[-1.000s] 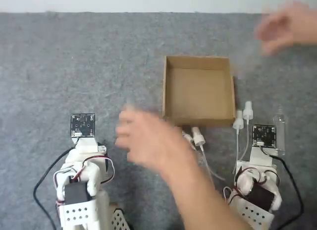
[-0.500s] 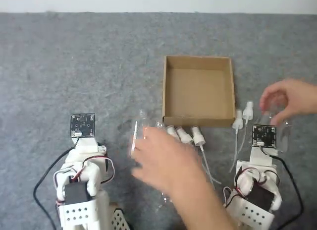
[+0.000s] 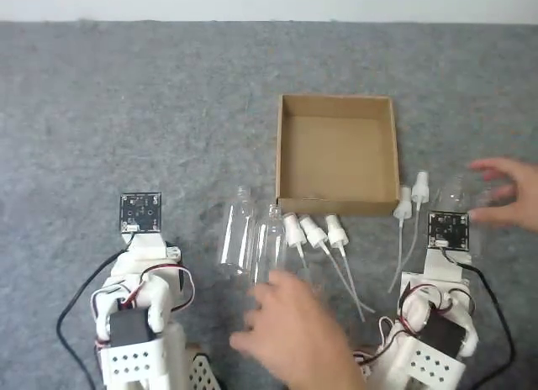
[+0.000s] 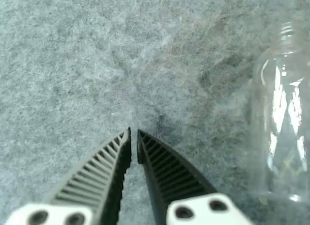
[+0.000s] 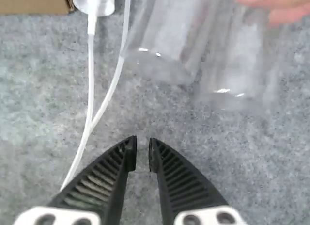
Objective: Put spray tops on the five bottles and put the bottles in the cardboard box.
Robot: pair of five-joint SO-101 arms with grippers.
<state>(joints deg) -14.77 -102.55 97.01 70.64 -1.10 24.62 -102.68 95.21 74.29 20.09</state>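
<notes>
Box [image 3: 279, 150] sat open on the mat [image 3: 126, 113]. Two bottles [image 3: 235, 232] lay off its near left corner, with three tops [image 3: 313, 232] along its near wall and two more by the near right corner. Right of the box, a hand [image 3: 509, 193] curled over other bottles [image 5: 169, 36]. A second hand [image 3: 294, 327] lay flat, nearer than the box. Left gripper [image 4: 133, 134] and right gripper [image 5: 142, 141] were low over the mat, jaws almost together, empty.
</notes>
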